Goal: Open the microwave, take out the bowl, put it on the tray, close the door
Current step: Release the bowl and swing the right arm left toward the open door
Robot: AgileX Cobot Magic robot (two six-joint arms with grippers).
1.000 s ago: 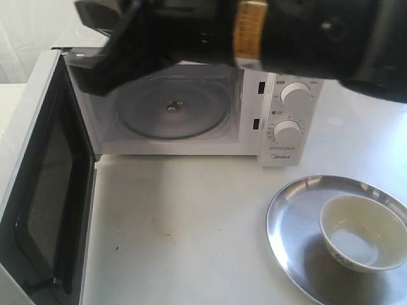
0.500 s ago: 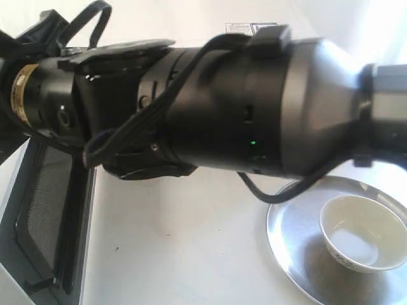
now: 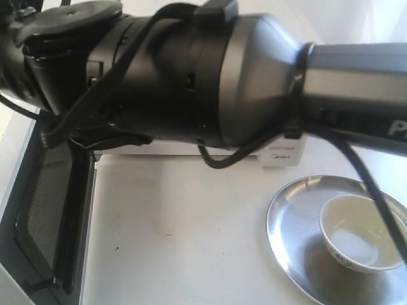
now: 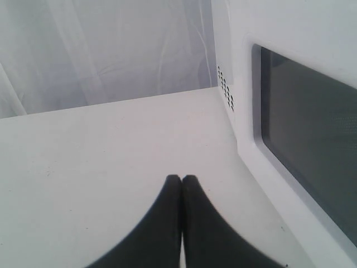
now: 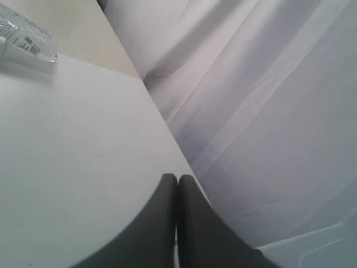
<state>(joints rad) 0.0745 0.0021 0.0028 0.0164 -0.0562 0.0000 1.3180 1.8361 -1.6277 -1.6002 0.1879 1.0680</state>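
The cream bowl [image 3: 361,232] stands upright in the steel tray [image 3: 291,222] at the front right. The microwave [image 3: 280,156] is almost wholly hidden behind my right arm [image 3: 210,76], which reaches across from the right; only a low strip with the Midea label shows. The door [image 3: 49,210] hangs wide open at the left. My left gripper [image 4: 182,180] is shut and empty over the table, beside the door's outer face [image 4: 304,145]. My right gripper [image 5: 177,178] is shut and empty out past the left edge of the exterior view.
White table [image 3: 178,241] lies between the open door and the tray. A sticker [image 5: 25,33] sits at a corner of the microwave's top. Vent holes [image 4: 224,86] show on the microwave's side. A white curtain [image 5: 268,111] hangs behind.
My right arm has swept leftward across the exterior view and now covers the cavity, turntable and knobs that showed one second ago. Bowl, tray and door have not moved.
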